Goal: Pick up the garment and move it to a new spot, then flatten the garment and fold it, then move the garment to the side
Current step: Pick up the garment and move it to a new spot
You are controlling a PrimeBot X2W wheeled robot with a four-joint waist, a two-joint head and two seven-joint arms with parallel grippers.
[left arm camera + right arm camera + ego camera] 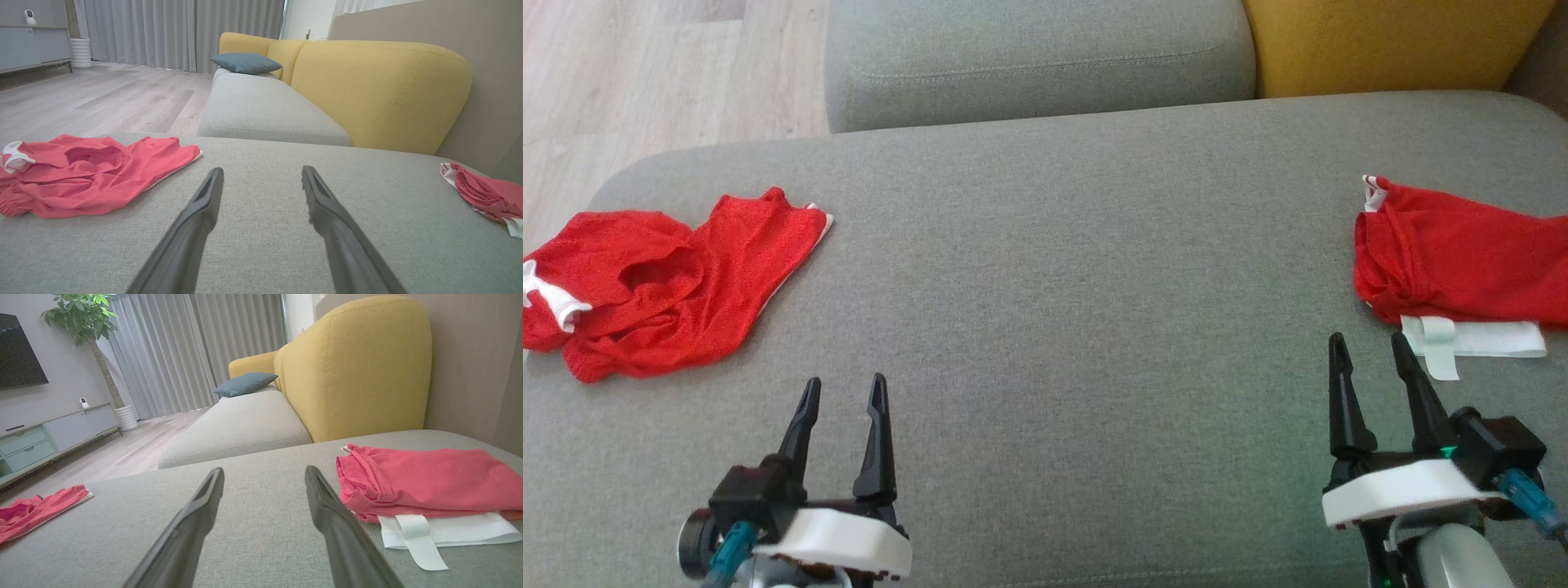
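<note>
crumpled red garment point(662, 282), grey sofa seat point(1054, 286)

At the lower left of the head view, the left gripper point(845, 380) has two long black fingers point(876, 441) that get thin and pointy at the tips, a black block point(756, 494) under them, a smooth white shell point(841, 543) and a blue-green cable plug point(731, 549). At the lower right, the right gripper point(1367, 336) looks the same, with a tiny green light point(1447, 451) and a round, pale grey forearm point(1462, 563). In both wrist views the fingers look dark grey.
</note>
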